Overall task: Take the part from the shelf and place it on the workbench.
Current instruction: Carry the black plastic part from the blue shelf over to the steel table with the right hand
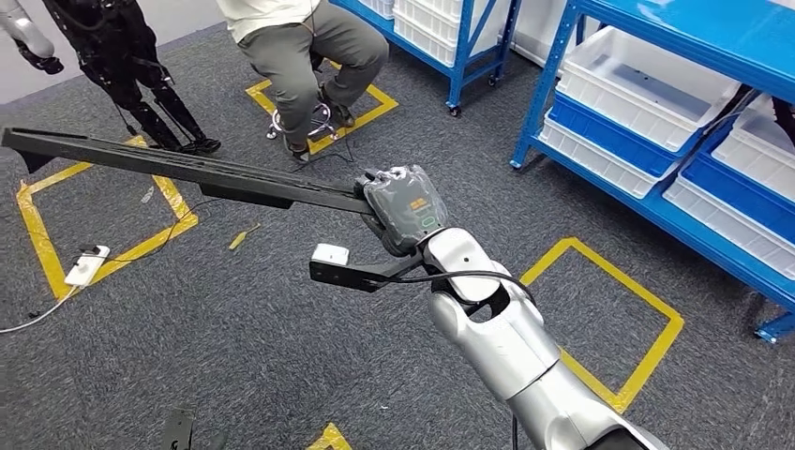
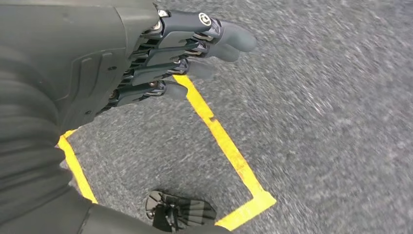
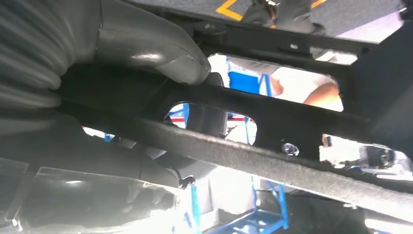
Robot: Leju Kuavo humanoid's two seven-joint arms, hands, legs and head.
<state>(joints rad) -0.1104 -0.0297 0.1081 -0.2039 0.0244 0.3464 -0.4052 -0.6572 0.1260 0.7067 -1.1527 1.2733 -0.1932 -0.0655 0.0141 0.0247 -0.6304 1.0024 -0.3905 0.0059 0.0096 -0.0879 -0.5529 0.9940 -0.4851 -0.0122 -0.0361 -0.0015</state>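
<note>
The right robot hand is clamped on one end of the part, a long, flat black bar that reaches out level from the hand over the grey carpeted floor; no writing on the part can be read, and a small green outline on the back of the hand is too small to make out. In the right wrist view the thumb presses on the part, whose cut-out openings show blurred, overexposed background. Beyond the part's middle a seated person is cut off at the picture's upper edge, on a stool standing on a yellow floor marking. Beyond its far end stand the dark legs of another robot, and below that end a small white device with a cable lies on the floor. Away from the part, beyond the right robot hand, stands a blue shelf carrying white bins. The left robot hand hangs over the floor near yellow tape, fingers extended and slightly apart, holding nothing.
</note>
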